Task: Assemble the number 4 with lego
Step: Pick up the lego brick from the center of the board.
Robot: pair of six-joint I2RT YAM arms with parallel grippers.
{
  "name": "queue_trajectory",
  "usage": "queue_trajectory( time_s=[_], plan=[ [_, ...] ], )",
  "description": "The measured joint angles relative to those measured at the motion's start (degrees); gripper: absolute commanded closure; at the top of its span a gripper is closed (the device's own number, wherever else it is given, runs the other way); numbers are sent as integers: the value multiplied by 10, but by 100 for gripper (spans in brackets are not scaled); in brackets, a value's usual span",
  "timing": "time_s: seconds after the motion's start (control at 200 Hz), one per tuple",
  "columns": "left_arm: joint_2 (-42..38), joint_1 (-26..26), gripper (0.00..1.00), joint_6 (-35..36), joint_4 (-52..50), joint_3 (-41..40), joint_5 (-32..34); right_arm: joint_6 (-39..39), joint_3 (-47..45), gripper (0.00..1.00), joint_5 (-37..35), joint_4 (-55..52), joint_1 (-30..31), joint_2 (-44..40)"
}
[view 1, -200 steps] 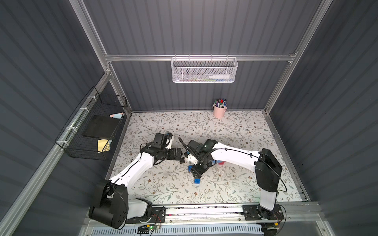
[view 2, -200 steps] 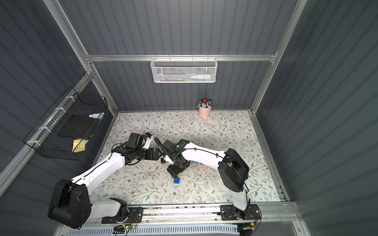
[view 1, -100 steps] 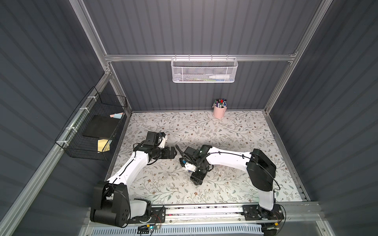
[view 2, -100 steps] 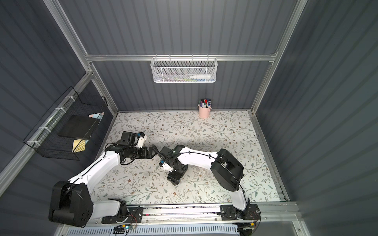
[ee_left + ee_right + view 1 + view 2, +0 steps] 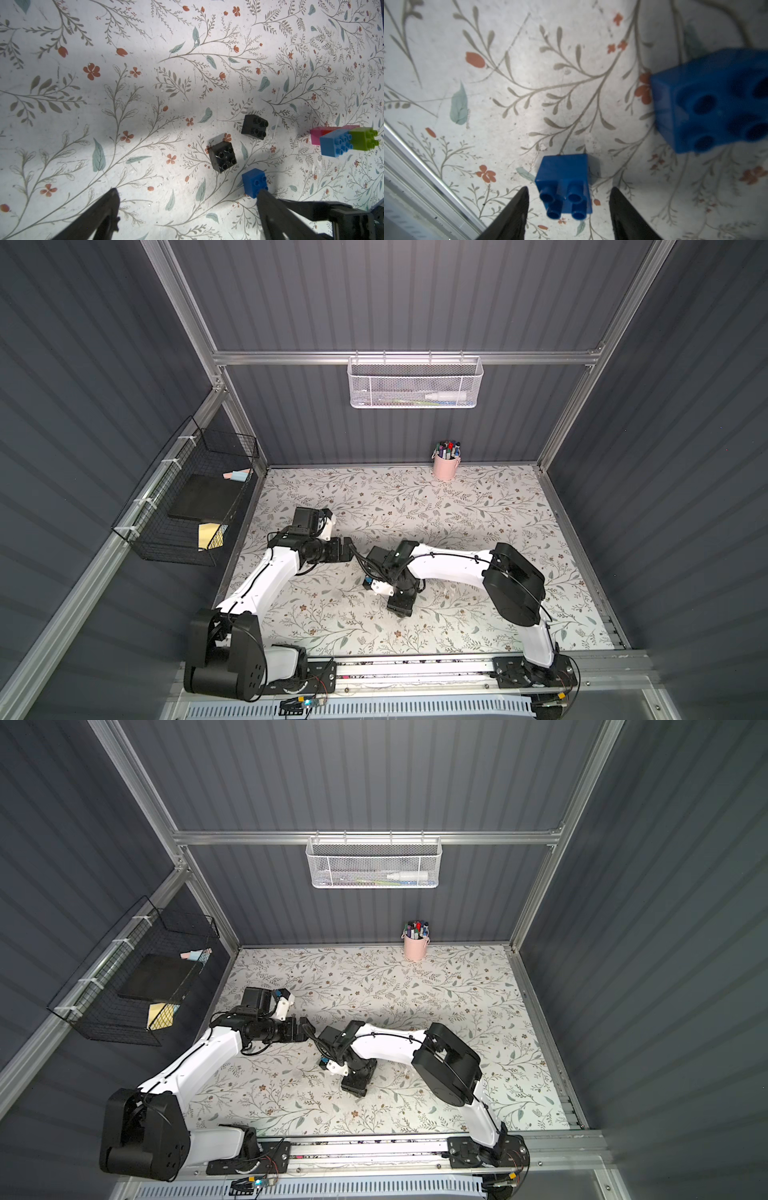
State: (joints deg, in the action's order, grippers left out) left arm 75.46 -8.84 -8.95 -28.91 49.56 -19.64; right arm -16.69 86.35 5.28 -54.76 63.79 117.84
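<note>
Dark blue plastic, dead centre: a dark blue brick (image 5: 563, 178), studs showing, sits on the floral desk (image 5: 529, 72) squarely between the fingers (image 5: 517, 212) of the right gripper (image 5: 568, 195). The jaws are at a middling spread. A sliver of desk shows on each side of the brick, so it is straddled, not pinched. Off beyond one finger looms a blurred blue brick (image 5: 712, 108), big and soft in the right wrist view; whether it rests on the desk I cannot tell. An aluminium rail (image 5: 425, 166) runs along the desk edge past the opposite finger.

Over to the left gripper (image 5: 187, 199): jaws flung wide, only bare desk between them. A blue square brick (image 5: 254, 182) sits right at the tip of one finger (image 5: 268, 205), though contact is impossible to call. Just ahead of the gripper, two black bricks (image 5: 222, 156) (image 5: 254, 126) lie near each other but apart. Farther out past that same finger lies the joined cluster (image 5: 342, 141): pink, red, light blue and lime green bricks locked together flat on the desk.

In a top view, a pink cup (image 5: 444, 468) of markers (image 5: 448, 447) stands at the back wall, well beyond both grippers. Any print on the pens is too small to read.
</note>
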Motion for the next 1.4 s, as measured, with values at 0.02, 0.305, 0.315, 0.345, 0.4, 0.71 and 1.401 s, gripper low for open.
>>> queue_trajectory(
  time_s=[0.02,0.305,0.315,0.345,0.4,0.71,1.401],
  plan=[
    [0,0,1,0,0,0,0,-1,3,41,-2,0,1,1],
    [1,0,1,0,0,0,-2,-5,19,43,-11,-1,9,9],
    [1,0,1,0,0,0,-2,-5,19,43,-11,-1,9,9],
    [1,0,1,0,0,0,-2,-6,19,43,-12,-3,9,11],
    [1,0,1,0,0,0,-2,-6,22,43,-15,-6,9,17],
    [1,4,1,0,0,0,-2,-9,34,63,-26,-16,9,32],
    [1,-2,1,1,61,0,-45,201,38,58,-36,-49,-82,-107]
  ],
)
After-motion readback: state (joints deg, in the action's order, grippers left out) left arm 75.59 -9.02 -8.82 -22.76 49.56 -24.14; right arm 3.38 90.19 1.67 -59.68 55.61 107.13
